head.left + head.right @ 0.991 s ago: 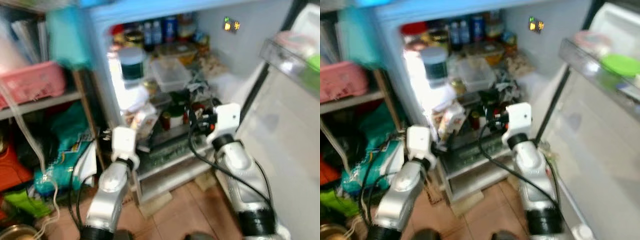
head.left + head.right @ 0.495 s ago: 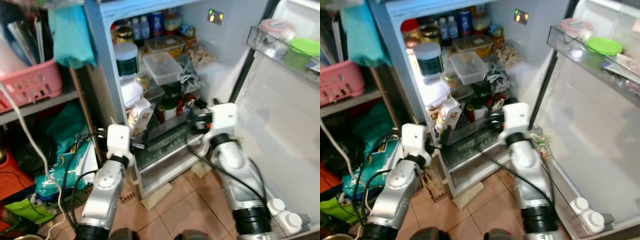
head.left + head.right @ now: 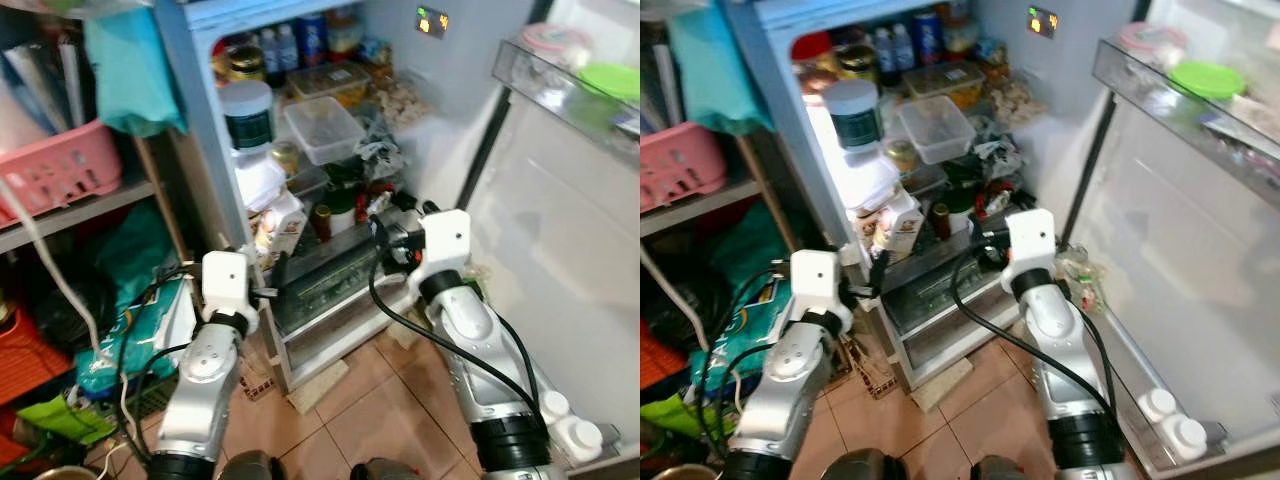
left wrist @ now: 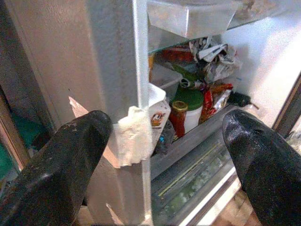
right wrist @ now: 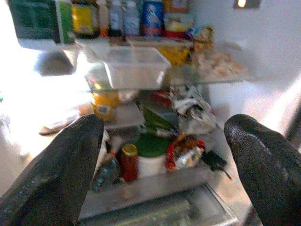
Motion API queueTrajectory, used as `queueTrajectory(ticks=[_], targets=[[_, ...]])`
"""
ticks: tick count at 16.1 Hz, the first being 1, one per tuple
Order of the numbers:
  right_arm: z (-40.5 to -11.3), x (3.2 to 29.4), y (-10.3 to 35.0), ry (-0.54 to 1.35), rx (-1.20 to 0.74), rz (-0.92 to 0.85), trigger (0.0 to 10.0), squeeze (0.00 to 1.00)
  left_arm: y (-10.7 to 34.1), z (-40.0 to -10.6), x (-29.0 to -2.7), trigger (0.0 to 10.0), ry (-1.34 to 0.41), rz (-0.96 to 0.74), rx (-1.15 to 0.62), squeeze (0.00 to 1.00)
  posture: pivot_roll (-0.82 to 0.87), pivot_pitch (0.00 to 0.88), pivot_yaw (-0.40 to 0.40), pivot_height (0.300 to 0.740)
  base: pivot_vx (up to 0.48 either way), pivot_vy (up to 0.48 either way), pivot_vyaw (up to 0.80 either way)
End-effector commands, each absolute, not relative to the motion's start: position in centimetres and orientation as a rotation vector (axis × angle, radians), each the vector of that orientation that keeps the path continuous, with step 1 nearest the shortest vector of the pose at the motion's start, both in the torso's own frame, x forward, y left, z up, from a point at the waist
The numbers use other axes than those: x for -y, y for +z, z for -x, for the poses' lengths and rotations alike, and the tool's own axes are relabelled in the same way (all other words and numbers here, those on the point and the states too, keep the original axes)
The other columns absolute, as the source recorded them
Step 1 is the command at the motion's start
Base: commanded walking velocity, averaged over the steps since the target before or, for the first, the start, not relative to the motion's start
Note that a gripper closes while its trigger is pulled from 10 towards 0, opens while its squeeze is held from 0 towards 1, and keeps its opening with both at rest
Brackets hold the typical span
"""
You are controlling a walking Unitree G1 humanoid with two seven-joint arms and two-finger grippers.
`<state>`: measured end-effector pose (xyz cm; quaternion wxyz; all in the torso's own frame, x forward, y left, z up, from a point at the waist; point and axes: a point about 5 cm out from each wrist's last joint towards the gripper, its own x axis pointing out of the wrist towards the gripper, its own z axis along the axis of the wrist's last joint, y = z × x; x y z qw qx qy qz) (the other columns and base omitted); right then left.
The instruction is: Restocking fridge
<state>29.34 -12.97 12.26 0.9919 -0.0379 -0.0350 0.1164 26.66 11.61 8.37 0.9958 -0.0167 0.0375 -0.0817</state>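
The fridge stands open, its left wall (image 3: 205,130) lit and its shelves packed. A clear plastic box (image 3: 325,128) and a white jar with a dark green band (image 3: 247,115) sit on the middle shelf. Lower down are a carton (image 3: 280,225) and a green-lidded white tub (image 5: 151,150), above the crisper drawer (image 3: 330,285). My left gripper (image 3: 275,272) is open and empty by the front edge of the fridge's left wall (image 4: 117,70). My right gripper (image 3: 385,228) is open and empty, facing the lower shelf.
The open door (image 3: 570,250) stands at the right, with a green lid (image 3: 610,80) on its upper shelf and white bottles (image 3: 565,435) at the bottom. A rack with a pink basket (image 3: 55,170) and bags (image 3: 130,300) crowds the left. Tiled floor (image 3: 370,420) lies below.
The head view has shifted a little and sharpened from the blur of a second ago. Both grippers stay open in front of the lower fridge shelves, holding nothing.
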Motion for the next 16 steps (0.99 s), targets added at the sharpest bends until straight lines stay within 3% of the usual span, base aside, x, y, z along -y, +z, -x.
queueTrajectory(ticks=[1,5,12,16], targets=[[-29.09,13.01,11.83,0.241,0.056,0.079,10.0,0.00,8.62,-26.75,-11.32,10.0,-0.181,0.037,-0.070,0.00,0.03,0.020,0.026,0.740,0.000,0.000,-0.68],[-29.18,12.74,11.91,0.242,0.058,0.075,10.0,0.00,8.62,-26.72,-11.21,10.0,-0.188,0.038,-0.071,0.00,0.03,0.022,0.027,0.740,0.000,0.000,-0.11],[-29.16,12.57,11.97,0.240,0.060,0.072,10.0,0.00,8.66,-26.68,-11.21,10.0,-0.192,0.038,-0.074,0.00,0.03,0.032,0.033,0.740,0.000,0.000,-0.76],[-29.17,12.48,12.00,0.243,0.062,0.070,10.0,0.00,8.68,-26.72,-11.13,10.0,-0.196,0.034,-0.072,0.00,0.03,0.032,0.034,0.740,-0.061,-0.103,0.00]])
